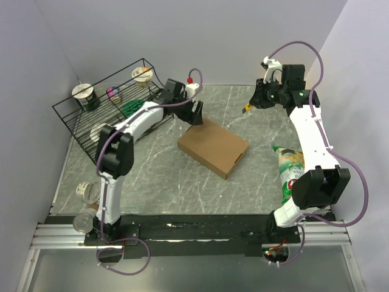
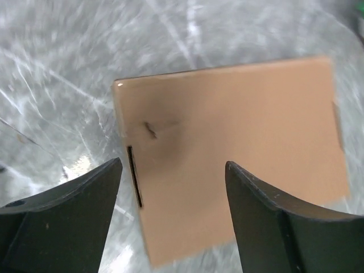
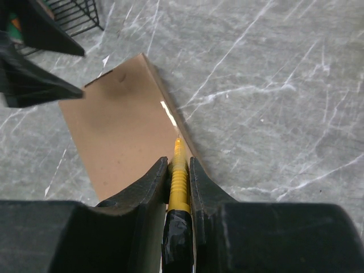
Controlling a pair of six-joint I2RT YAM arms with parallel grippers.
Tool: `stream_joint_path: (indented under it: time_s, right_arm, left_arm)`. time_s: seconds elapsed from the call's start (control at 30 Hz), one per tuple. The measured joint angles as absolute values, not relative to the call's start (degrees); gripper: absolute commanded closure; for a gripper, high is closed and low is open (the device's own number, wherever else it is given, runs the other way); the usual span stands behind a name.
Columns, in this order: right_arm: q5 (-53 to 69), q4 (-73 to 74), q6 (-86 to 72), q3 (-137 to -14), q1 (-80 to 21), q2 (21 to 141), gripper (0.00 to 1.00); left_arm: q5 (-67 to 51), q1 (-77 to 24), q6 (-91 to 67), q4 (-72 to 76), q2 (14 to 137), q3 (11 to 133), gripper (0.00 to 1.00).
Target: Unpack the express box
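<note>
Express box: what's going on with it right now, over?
Left hand open above express box. Right hand shut on yellow tool, clear of box. Box closed, flat on table; nothing on top.

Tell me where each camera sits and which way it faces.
Top external: above, behind the bases, looking down at the grey marbled table; both arms show.
Left wrist: looks down past the open left gripper onto the flat brown cardboard box.
Right wrist: looks past the right gripper, shut on a yellow ribbed tool.
All three share the box.
</note>
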State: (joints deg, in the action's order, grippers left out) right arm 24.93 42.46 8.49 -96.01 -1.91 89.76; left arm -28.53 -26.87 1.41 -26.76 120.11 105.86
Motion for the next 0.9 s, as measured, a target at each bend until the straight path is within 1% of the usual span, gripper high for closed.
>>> stream_joint_path:
  time_s: [0.17, 0.23, 0.27, 0.33, 0.37, 0.4, 0.53, 0.67, 0.73, 0.83, 0.9]
  right_arm:
    - [24.6, 41.7, 8.4, -96.8, -1.4, 90.4, 1.0]
    - [24.6, 41.6, 8.4, -96.8, -1.4, 90.4, 1.0]
    - [24.6, 41.6, 8.4, -96.8, -1.4, 90.4, 1.0]
    - [24.8, 41.6, 8.4, -96.6, -1.3, 90.4, 1.0]
    - [25.0, 41.5, 8.4, -96.4, -1.3, 90.4, 1.0]
    - [25.3, 41.5, 8.4, -96.2, -1.3, 90.4, 1.0]
    - [27.7, 41.6, 8.4, -95.6, -1.3, 90.4, 1.0]
    - [29.6, 41.5, 8.6, -94.4, -1.8, 90.4, 1.0]
    - [30.0, 41.5, 8.9, -93.1, -2.2, 90.4, 1.0]
    - [30.3, 41.8, 10.1, -91.1, -4.1, 90.3, 1.0]
    - [30.0, 41.9, 11.5, -89.6, -7.0, 90.2, 1.0]
  left_arm:
    - [-22.5, -28.4, -6.0, -26.4, 126.8, 106.7, 0.19]
    - [-20.9, -28.8, -7.9, -26.4, 128.5, 106.7, 0.25]
    - [-21.0, -28.9, -8.7, -26.2, 129.2, 106.6, 0.31]
    - [-21.3, -28.8, -9.3, -25.9, 129.2, 106.5, 0.37]
    - [-21.8, -28.6, -9.3, -25.3, 129.1, 106.1, 0.41]
    - [-22.6, -28.3, -9.1, -24.3, 128.9, 105.1, 0.42]
    - [-26.7, -26.8, -6.5, -20.2, 125.3, 97.8, 0.46]
    - [-31.7, -25.7, -0.6, -17.4, 116.7, 84.1, 0.49]
    - [-33.9, -25.0, 2.9, -17.8, 112.6, 78.3, 0.49]
    - [-35.8, -23.8, 5.7, -19.7, 109.1, 73.8, 0.49]
    - [-36.8, -22.9, 6.0, -21.6, 108.6, 73.5, 0.49]
